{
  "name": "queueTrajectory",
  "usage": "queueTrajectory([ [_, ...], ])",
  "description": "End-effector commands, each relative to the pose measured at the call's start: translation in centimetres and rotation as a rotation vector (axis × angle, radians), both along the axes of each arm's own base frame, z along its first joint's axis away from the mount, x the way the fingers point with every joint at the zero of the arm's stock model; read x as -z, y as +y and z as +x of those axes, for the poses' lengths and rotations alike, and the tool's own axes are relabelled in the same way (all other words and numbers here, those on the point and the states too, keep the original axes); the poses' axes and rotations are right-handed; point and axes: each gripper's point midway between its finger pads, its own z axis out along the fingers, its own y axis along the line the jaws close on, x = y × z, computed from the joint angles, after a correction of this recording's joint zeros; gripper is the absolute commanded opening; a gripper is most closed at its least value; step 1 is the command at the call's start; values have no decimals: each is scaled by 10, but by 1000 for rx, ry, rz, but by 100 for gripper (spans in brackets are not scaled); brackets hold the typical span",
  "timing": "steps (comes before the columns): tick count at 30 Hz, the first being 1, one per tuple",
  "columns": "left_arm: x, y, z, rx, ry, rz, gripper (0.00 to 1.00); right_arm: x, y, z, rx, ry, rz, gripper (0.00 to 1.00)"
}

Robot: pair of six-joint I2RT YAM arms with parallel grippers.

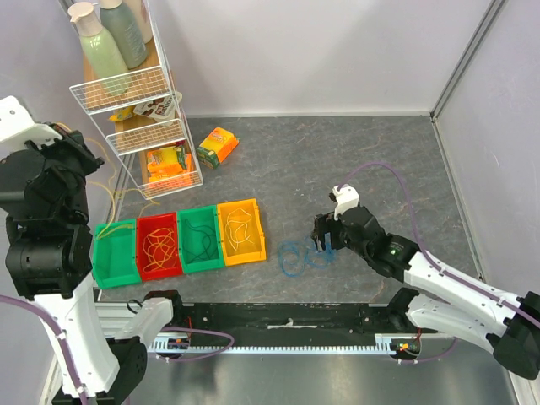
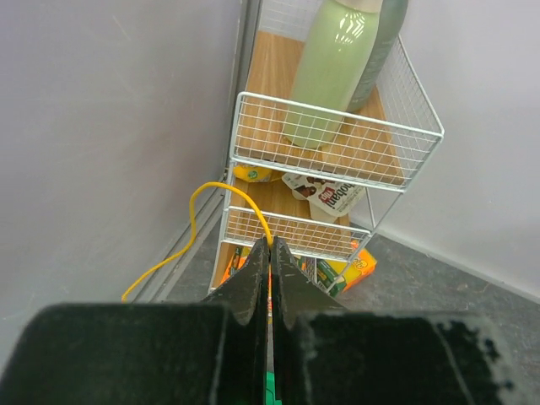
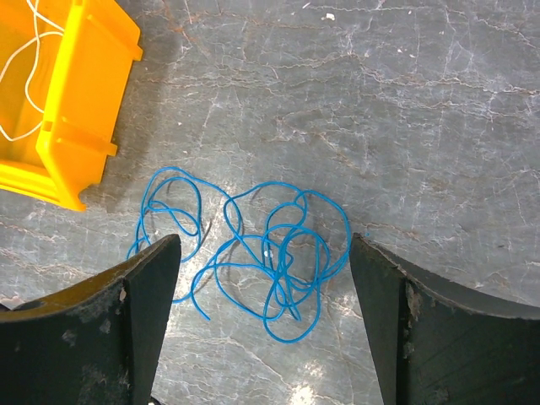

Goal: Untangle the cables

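Cable sorting on a grey desk (image 1: 354, 160): a white wire rack (image 1: 139, 94) of bottles and snack packs stands at the far left corner, and a row of four bins runs along the near edge, from a green bin (image 1: 99, 257) to a yellow bin (image 1: 243, 258). Thin loops lie in at least three of them, which suggests most of the bunch is already separated.

The left gripper (image 2: 270, 246) is raised high beside the rack, its fingers pressed together on a yellow cable (image 2: 221, 187) that arcs away and trails down, apparently lifted so that it hangs free of the others. Whether its far end reaches a bin cannot be told.

To the right of the yellow bin, the blue cables (image 3: 291, 238) lie knotted on the bare desk. The right gripper (image 3: 264, 253) hovers directly over them, fingers spread wide to either side of the tangle, seemingly lined up for the next pick.
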Motion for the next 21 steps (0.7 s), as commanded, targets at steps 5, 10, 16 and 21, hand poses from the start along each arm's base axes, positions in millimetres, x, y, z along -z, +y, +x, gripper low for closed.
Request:
queueTrajectory([
  [5, -47, -7, -17, 31, -171, -18, 2, -8, 0, 3, 18, -31, 40, 89],
  [10, -82, -18, -26, 90, -297, -16, 2, -9, 3, 5, 18, -30, 44, 89],
  [16, -102, -30, -28, 161, -366, -26, 2, -7, 3, 6, 17, -31, 43, 89],
  [21, -111, -34, -26, 182, -389, -16, 2, -6, 3, 6, 19, -30, 38, 89],
])
